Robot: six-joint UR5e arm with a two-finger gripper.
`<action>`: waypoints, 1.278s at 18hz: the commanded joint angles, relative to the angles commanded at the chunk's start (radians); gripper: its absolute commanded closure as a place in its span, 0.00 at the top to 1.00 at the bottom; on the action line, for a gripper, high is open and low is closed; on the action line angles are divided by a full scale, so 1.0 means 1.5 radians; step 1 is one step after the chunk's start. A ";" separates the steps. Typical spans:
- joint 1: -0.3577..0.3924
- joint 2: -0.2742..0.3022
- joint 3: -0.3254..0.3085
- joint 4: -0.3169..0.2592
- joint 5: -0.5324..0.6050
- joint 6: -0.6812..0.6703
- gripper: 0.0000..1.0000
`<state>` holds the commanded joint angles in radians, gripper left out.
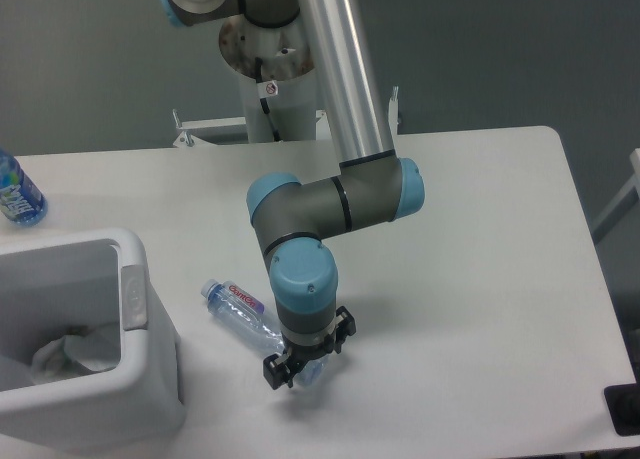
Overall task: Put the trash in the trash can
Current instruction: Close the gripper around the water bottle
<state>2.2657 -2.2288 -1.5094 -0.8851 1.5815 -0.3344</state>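
On the table: layout read from the fixed camera, largest item first.
Table (480, 229): white top with rounded corners; carries every item below.
Arm (335, 194): silver tube descending from the upper left of centre; grey elbow with light blue caps; wrist pointing straight down near the front edge.
Trash can (150, 379): boxy white bin at the front left; thick rim; grey tab (132, 297) on the side facing the bottle; open at the top.
Bin contents: crumpled white paper wrapper (72, 351) lying at the bottom; green strip not discernible.
Clear plastic bottle (240, 307): lying on its side on the table, outside the bin, between bin and gripper; blue cap end toward the bin; red-lettered label facing up; base end under the gripper.
Gripper (287, 372): black, two fingers, lowered over the bottle's base end; one finger on either side of it; loose straddling, not firm clamping.
Obstructions: none between bottle and bin; wrist housing hiding part of the bottle's base.
Blue-labelled bottle (15, 194): at the far left edge, behind the bin, well apart from the gripper; partly cut off.
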 joint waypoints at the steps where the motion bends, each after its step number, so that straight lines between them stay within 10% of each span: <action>1: 0.000 0.000 -0.001 0.000 0.000 0.000 0.81; 8: -0.003 0.005 -0.002 0.000 0.000 0.002 0.59; 23: 0.020 0.079 0.025 -0.003 -0.010 0.050 0.58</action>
<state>2.2962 -2.1110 -1.4713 -0.8897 1.5662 -0.2592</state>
